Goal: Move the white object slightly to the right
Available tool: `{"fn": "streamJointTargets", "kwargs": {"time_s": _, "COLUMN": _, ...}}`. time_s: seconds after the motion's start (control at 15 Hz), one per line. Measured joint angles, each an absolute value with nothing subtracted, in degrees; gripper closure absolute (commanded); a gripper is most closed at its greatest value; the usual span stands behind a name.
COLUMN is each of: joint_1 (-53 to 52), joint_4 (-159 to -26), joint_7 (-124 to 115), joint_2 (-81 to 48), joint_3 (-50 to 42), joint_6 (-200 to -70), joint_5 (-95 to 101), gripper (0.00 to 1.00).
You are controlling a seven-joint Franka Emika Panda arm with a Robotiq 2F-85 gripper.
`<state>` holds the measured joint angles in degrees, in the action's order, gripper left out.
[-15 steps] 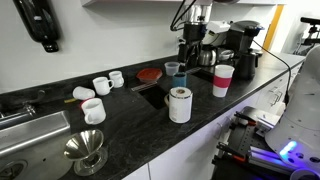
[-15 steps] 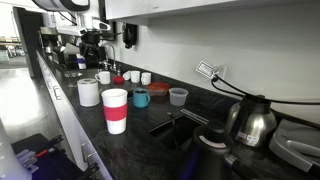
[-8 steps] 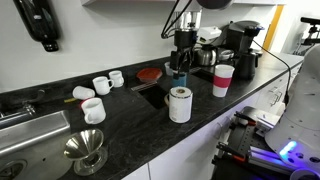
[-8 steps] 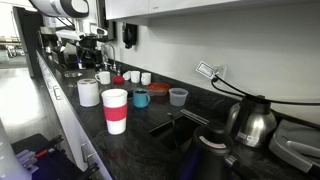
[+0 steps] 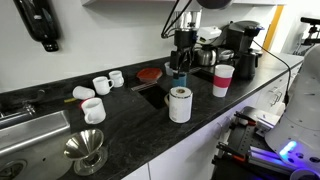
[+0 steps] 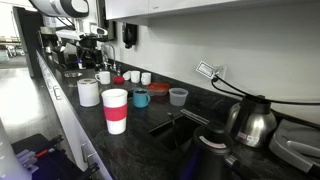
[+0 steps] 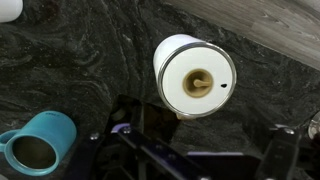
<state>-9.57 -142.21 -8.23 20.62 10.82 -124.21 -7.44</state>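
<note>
The white object (image 5: 180, 104) is an upright white canister near the counter's front edge; it also shows in an exterior view (image 6: 89, 92). In the wrist view I look straight down on its top (image 7: 195, 78), which has a tan handle at the centre. My gripper (image 5: 182, 66) hangs above and a little behind the canister, apart from it. It also shows in an exterior view (image 6: 90, 45). Its dark fingers (image 7: 195, 152) stand wide apart at the bottom of the wrist view, open and empty.
A white paper cup with a red band (image 5: 223, 81) stands right of the canister, and a blue mug (image 7: 38, 145) and clear cup (image 5: 173, 68) stand behind it. Small white mugs (image 5: 101, 85), a metal funnel (image 5: 87, 152), a sink (image 5: 25, 130) and coffee machines (image 5: 240, 45) are around.
The arm shifted a little sideways between one second and half a second ago. Since then nothing has visibly moved.
</note>
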Motion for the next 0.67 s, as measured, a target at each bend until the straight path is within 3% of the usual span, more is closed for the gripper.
{"fn": "streamJointTargets", "kwargs": {"time_s": 0.67, "joint_1": -7.93, "joint_4": -139.13, "joint_7": -15.91, "joint_2": 14.97, "joint_3": 10.78, "joint_6": -124.32, "joint_5": -4.37, "gripper": 0.00}}
